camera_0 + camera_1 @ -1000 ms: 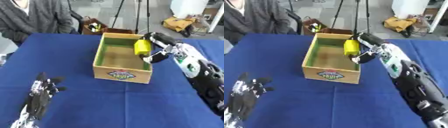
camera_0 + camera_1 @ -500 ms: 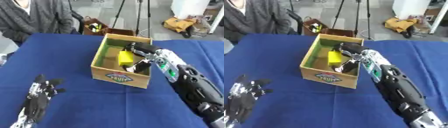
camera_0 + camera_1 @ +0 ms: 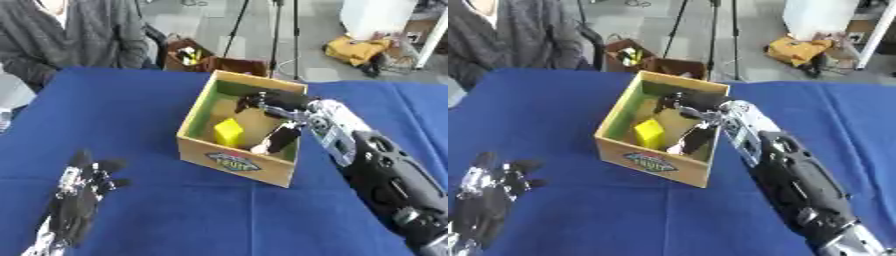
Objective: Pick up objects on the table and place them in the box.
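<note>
Fingers (image 3: 284, 137) of the right hand (image 3: 278, 116) hang loosely spread inside the box (image 3: 234, 161), curled round nothing. The yellow block (image 3: 228, 132) lies just to their left on the box floor, apart from them, resting flat on one face. I judge the block delivered, so the coming move is for this hand to lift straight up and out past the right-hand wall without brushing the block. The left hand (image 3: 77, 195) rests open on the blue worktop (image 3: 131, 115) near the lower left corner, fingers up, well apart from the box. Half a second ago the right hand held the block low inside the box; a second ago it carried it above the right rim. Now the block sits free and the fingers have let go.
</note>
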Motion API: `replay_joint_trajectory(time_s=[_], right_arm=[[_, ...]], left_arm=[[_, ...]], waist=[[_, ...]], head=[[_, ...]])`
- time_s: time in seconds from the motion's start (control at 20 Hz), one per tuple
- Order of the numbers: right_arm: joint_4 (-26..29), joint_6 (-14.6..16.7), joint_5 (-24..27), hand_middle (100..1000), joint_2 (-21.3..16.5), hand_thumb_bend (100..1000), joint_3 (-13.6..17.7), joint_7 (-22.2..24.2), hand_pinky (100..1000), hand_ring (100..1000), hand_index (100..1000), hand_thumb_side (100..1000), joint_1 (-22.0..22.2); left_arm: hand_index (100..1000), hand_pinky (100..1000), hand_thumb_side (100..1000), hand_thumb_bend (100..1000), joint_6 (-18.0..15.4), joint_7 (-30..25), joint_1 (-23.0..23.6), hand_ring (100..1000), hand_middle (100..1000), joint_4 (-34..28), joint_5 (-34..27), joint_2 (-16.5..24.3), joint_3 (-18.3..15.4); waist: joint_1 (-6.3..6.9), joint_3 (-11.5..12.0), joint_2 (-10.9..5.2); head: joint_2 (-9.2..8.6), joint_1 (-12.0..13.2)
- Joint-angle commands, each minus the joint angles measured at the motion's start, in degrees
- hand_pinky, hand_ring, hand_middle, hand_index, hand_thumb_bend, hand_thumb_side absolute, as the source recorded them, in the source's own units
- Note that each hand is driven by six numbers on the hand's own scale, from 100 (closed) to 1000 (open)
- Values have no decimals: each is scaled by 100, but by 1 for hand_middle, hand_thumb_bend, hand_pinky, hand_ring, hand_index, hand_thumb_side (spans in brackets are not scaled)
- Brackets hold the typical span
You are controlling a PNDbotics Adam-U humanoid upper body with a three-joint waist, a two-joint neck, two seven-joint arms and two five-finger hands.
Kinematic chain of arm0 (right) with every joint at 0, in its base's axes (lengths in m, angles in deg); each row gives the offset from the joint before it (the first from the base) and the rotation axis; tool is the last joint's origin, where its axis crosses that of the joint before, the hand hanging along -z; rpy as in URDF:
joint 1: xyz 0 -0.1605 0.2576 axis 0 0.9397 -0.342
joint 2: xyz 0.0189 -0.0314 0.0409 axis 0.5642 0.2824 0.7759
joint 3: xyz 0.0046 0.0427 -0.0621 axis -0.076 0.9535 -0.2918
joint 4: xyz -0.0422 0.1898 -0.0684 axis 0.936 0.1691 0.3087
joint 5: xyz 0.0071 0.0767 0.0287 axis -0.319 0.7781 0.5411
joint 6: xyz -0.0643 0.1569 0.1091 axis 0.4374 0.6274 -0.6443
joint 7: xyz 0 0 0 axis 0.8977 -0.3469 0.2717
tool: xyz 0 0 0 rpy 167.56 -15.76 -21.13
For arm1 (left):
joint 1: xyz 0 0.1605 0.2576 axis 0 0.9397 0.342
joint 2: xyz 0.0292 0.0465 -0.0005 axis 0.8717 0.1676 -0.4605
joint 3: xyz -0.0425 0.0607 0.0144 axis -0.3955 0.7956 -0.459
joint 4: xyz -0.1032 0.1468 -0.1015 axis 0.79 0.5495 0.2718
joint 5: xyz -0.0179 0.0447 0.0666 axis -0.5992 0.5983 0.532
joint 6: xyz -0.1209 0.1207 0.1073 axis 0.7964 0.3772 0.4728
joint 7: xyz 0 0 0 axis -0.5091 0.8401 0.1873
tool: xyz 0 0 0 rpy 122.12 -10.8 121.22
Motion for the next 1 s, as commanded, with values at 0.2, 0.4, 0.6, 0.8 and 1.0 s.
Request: replay_joint_trajectory(time_s=[0.2, 0.4, 0.6, 0.8, 1.0], right_arm=[[721, -253, 456, 799, -199, 322, 336, -442, 813, 879, 827, 459, -72], [1285, -374, 805, 796, -318, 262, 542, -791, 791, 892, 812, 467, 219], [1860, -377, 1159, 751, -578, 137, 659, -1145, 718, 865, 776, 541, 746], [2414, -668, 1500, 734, -655, 100, 771, -1486, 693, 863, 761, 592, 1296], [2829, -995, 1830, 725, -656, 100, 945, -1816, 679, 860, 754, 701, 1832]], left_arm=[[650, 727, 1000, 354, -6, 28, -17, 884, 696, -62, -17, 37, -42], [649, 727, 1000, 357, -23, 92, 37, 883, 695, -58, -19, 49, -114], [649, 727, 1000, 357, -47, 190, 75, 884, 695, -58, -16, 82, -217], [649, 727, 1000, 355, -84, 313, 61, 885, 696, -86, -9, 155, -345], [649, 727, 1000, 355, -99, 394, 28, 888, 699, -107, -6, 177, -412]], waist=[[73, -195, -159], [113, -450, -204], [138, -749, -221], [182, -1103, -185], [240, -1329, -129]], head=[[-29, 108], [7, 268], [8, 521], [-26, 777], [-48, 907]])
